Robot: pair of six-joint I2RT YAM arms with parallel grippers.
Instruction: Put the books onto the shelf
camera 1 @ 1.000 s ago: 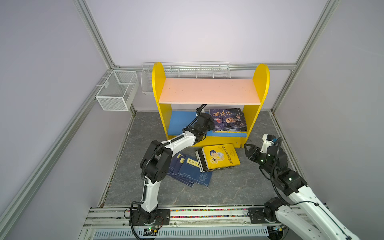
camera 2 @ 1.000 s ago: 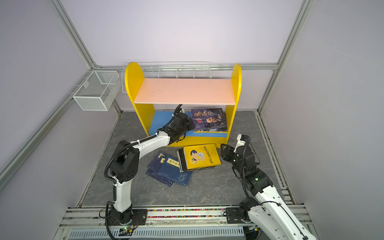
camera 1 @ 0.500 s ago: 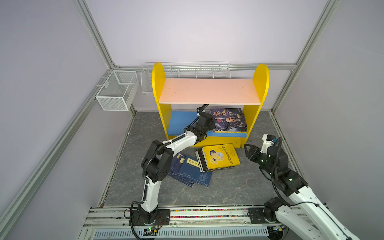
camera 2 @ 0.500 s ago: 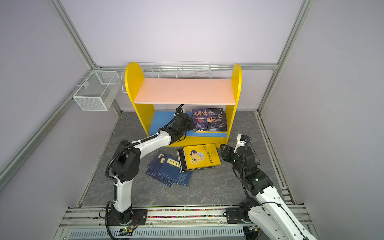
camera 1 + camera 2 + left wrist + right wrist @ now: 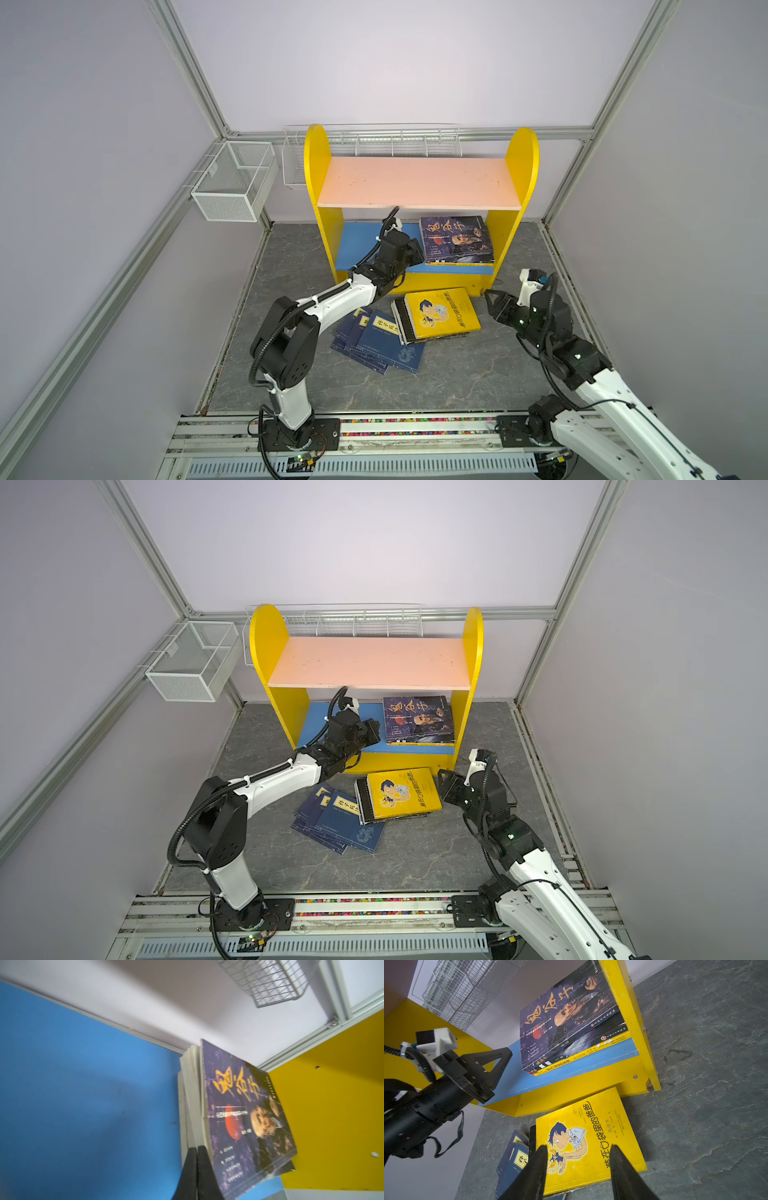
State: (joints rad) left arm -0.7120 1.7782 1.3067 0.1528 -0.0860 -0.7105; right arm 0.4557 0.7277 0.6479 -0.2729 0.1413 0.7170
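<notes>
The yellow shelf (image 5: 525, 166) stands at the back, with a pink upper board and a blue lower board (image 5: 361, 245). A stack of dark purple books (image 5: 455, 239) lies flat at the right end of the blue board. My left gripper (image 5: 417, 253) is shut and empty. In the left wrist view its tips (image 5: 197, 1148) are just in front of the stack's page edge. A yellow cartoon book (image 5: 440, 313) lies on the floor, overlapping fanned navy books (image 5: 378, 340). My right gripper (image 5: 492, 303) is open just right of the yellow book (image 5: 591, 1136), holding nothing.
A white wire basket (image 5: 232, 180) hangs on the left wall, and a long wire rack (image 5: 374, 141) runs behind the shelf. Aluminium frame posts border the grey stone floor (image 5: 457, 374). The arms' base rail (image 5: 374, 428) runs along the front.
My left gripper has risen a little and shifted slightly left, still beside the purple stack. The right arm has barely moved.
</notes>
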